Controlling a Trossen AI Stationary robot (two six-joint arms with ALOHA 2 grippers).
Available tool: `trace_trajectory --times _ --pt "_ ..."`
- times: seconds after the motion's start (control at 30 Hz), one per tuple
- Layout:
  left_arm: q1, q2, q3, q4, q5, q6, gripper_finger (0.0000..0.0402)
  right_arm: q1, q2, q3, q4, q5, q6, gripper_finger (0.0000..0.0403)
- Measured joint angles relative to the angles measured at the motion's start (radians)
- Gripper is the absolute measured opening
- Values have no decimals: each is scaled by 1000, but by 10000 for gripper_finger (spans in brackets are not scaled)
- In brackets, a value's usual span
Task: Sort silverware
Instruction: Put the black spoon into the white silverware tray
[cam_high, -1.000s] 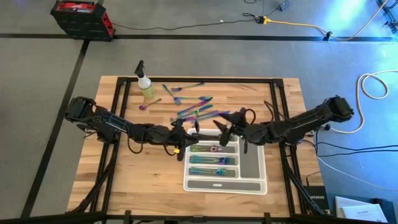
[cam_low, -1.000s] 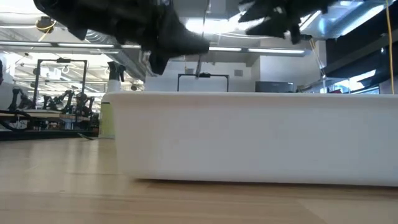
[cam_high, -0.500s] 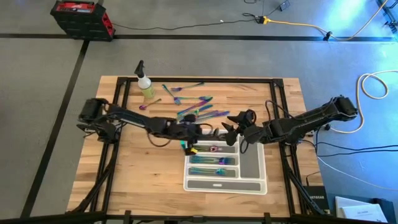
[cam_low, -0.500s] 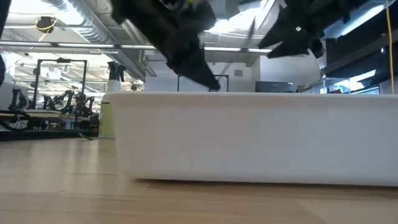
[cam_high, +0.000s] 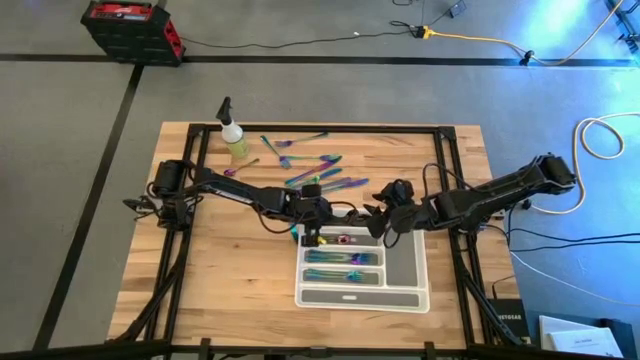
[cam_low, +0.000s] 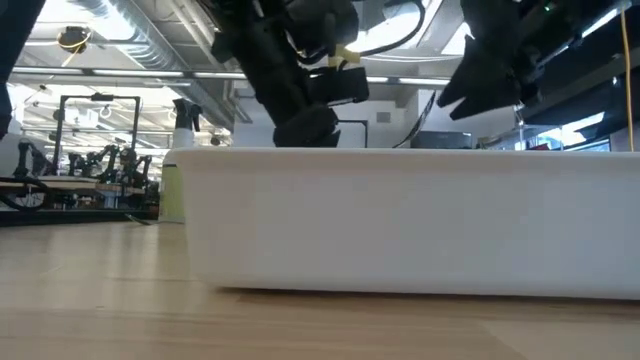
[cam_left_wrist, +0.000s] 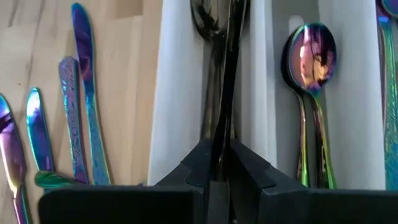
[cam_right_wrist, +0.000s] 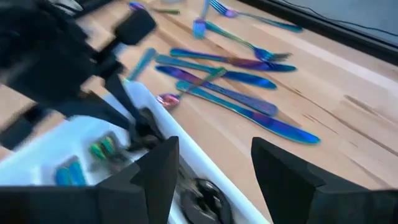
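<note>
Left gripper (cam_left_wrist: 217, 163) — pinched on a dark spoon (cam_left_wrist: 219, 74) over the tray's (cam_high: 410, 297) far compartment — could, tilted, drop it astride the divider; right gripper (cam_right_wrist: 214, 163) gapes beside.

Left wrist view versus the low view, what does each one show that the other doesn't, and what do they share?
Only the left wrist view shows the cutlery clearly: the left tool shut on a dark spoon over a compartment of the tray, a rainbow spoon in the next compartment, and iridescent knives on the wood beside it.

Only the low view shows the tray's plain outer wall, the spray bottle behind it, the right arm overhead and the room beyond.

Both show the white tray, the wooden tabletop and the left tool above the tray.
</note>
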Motion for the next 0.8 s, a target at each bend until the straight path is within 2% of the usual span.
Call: trace_trajectory --times 0.2,0.53,0.8 --pt "17 0 0 -8 1 38 21 0 -6 0 -56 6 42 186" --pt "50 0 0 -35 74 32 21 0 -6 0 -56 5 57 186" --pt "59 1 0 -25 83 29 21 0 -6 0 -55 5 77 186"
